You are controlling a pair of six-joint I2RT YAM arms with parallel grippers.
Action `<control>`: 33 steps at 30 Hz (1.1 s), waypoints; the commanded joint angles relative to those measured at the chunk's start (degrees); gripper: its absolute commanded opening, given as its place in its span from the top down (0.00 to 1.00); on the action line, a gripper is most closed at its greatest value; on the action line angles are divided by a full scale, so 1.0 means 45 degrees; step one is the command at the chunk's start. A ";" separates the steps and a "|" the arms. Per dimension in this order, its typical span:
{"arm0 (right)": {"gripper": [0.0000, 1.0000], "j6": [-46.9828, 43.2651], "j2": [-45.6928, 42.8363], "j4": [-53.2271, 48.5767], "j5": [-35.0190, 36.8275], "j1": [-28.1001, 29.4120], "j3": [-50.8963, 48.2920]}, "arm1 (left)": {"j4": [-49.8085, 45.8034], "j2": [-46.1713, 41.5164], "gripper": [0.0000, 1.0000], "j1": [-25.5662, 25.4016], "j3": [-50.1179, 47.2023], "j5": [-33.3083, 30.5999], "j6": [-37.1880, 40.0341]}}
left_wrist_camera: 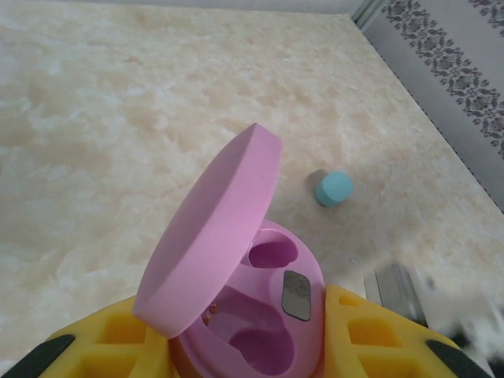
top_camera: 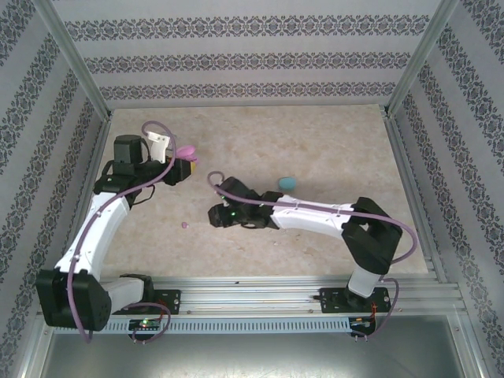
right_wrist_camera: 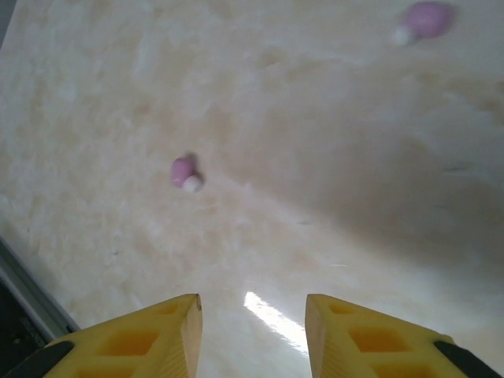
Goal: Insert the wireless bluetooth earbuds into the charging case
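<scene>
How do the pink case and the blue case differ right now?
The pink case is clamped in the left end effector; the blue case lies free on the table. The pink case's lid stands open, sockets empty; the blue case looks shut. Both are rounded, smooth plastic.

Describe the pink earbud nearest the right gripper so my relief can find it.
On the beige marbled table, look just ahead of the open right gripper. The tiny pale pink plastic earbud with a white tip is the nearer one; its twin lies farther off.
</scene>
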 commanded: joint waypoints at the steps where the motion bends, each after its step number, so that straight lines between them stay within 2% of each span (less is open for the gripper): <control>1: 0.62 -0.0961 0.0944 -0.0800 0.1122 0.0936 0.1452 | 0.0504 0.0709 0.79 0.0190 0.1000 0.0394 -0.0544; 8: 0.63 -0.2531 0.3479 -0.3592 0.1360 0.1928 0.5490 | 0.0131 0.2496 0.79 0.0323 0.2636 0.0162 -0.0589; 18: 0.64 -0.3128 0.7020 -0.7257 0.1533 0.2049 1.0497 | -0.0112 0.3737 0.79 0.0820 0.3295 0.0407 -0.0468; 25: 0.64 -0.3361 0.8669 -0.8719 0.1716 0.1847 1.2802 | 0.0123 0.4073 0.79 0.1041 0.3196 0.0683 -0.0451; 33: 0.68 -0.3658 0.9459 -0.9046 0.2067 0.1675 1.3999 | 0.0240 0.4408 0.79 0.1125 0.3200 0.0874 -0.0451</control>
